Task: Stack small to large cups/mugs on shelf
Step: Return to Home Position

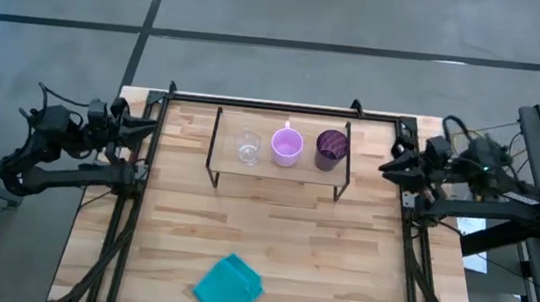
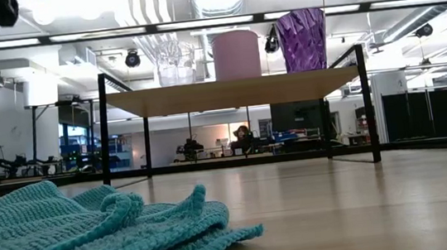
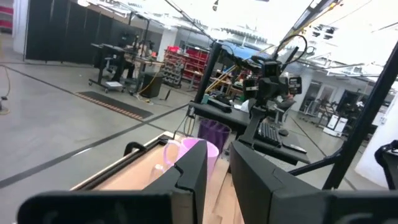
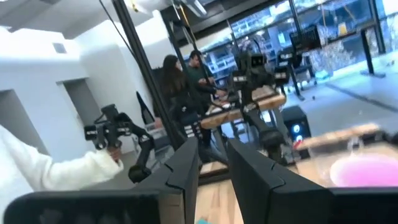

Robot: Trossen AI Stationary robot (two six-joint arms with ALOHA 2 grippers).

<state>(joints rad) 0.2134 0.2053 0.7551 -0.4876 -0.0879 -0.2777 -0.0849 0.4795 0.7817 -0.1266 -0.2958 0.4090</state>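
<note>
Three vessels stand upright in a row on the low wooden shelf (image 1: 278, 170) at the table's far side: a clear glass cup (image 1: 248, 147) on the left, a pink mug (image 1: 286, 147) in the middle, and a dark purple tumbler (image 1: 331, 148) on the right. In the low view the glass cup (image 2: 175, 63), mug (image 2: 236, 54) and tumbler (image 2: 303, 40) rest by their bases on the plank (image 2: 228, 93). My left gripper (image 1: 152, 127) moves at the table's left edge. My right gripper (image 1: 386, 167) moves at the right edge. Both are slightly open and hold nothing.
A crumpled teal cloth (image 1: 229, 290) lies near the table's near edge, and bare wood lies between it and the shelf. A black outer frame (image 1: 285, 104) borders the table. In the right wrist view, people (image 4: 180, 87) and a white sleeve (image 4: 43, 177) show in the room beyond.
</note>
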